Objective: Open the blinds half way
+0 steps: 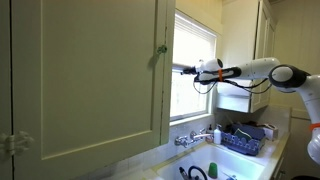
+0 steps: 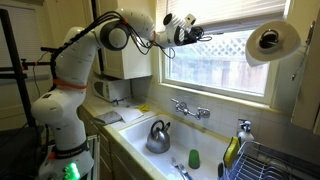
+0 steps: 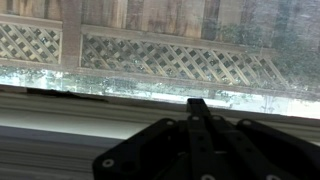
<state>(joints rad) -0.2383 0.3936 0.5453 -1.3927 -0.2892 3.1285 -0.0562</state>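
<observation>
The white slatted blinds [image 2: 250, 12] hang across the upper part of the window above the sink, and they also show in an exterior view [image 1: 197, 30]. Their bottom rail [image 3: 90, 108] runs across the wrist view, with slats past it and a lattice fence showing through the glass. My gripper [image 2: 198, 30] reaches up to the rail near its left end, and it also shows in an exterior view [image 1: 186, 70]. In the wrist view its dark fingers [image 3: 197, 105] are pressed together with the tip against the rail. I cannot see anything held between them.
A large pale-green cabinet door [image 1: 85, 80] fills the foreground. A paper towel roll [image 2: 272, 42] hangs close to the blinds. Below are the sink [image 2: 200, 150] with a kettle [image 2: 158, 137], the faucet [image 2: 190, 110] and a dish rack [image 2: 280, 160].
</observation>
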